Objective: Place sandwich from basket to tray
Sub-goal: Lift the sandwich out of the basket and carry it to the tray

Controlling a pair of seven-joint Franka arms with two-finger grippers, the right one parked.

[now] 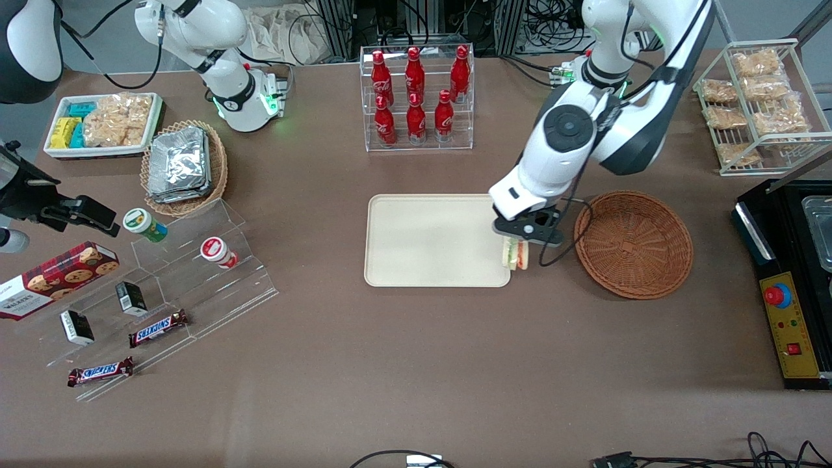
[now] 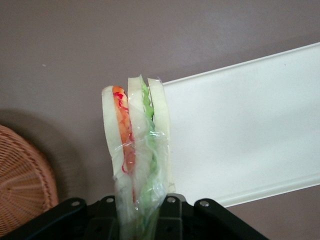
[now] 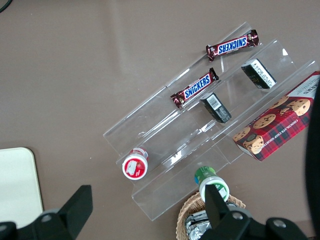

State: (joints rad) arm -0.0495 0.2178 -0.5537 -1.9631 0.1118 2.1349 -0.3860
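Centre frame in the front view, the cream tray (image 1: pixel 432 240) lies bare. At its right edge the gripper (image 1: pixel 522 239) hangs clamped on the sandwich (image 1: pixel 517 253), carried upright, apparently so it can be lowered flat inside the rim. The wedge shows pale bread, orange-red and green layers under clear wrap. Farther right, the reddish-brown wicker basket (image 1: pixel 634 244) sits empty.

A matte brown surface (image 1: pixel 403 364) fills the scene under even light; black cables (image 1: pixel 552 19) and metal frames crowd its upper edge.
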